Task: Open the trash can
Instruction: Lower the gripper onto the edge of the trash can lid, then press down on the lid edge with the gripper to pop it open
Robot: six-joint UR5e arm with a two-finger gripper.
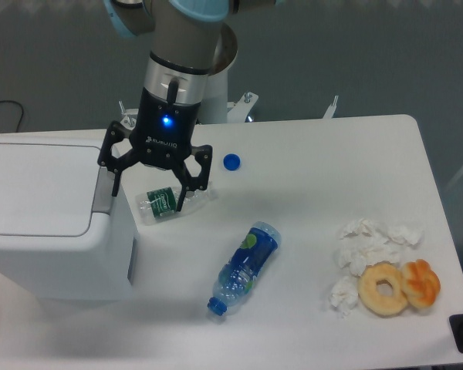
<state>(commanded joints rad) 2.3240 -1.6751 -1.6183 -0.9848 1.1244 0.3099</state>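
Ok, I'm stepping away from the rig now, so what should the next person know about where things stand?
Gripper: open, empty, hanging beside the right edge of the trash can, close to its grey push tab.
Trash can: at the table's left, lid flat and closed.
Done: nothing on the bin itself yet.
Left: press the tab so the lid opens.
A clear bottle lies just under the fingers; likely best avoided.

One fixed camera looks steeply down from the front over the whole table (332, 154).
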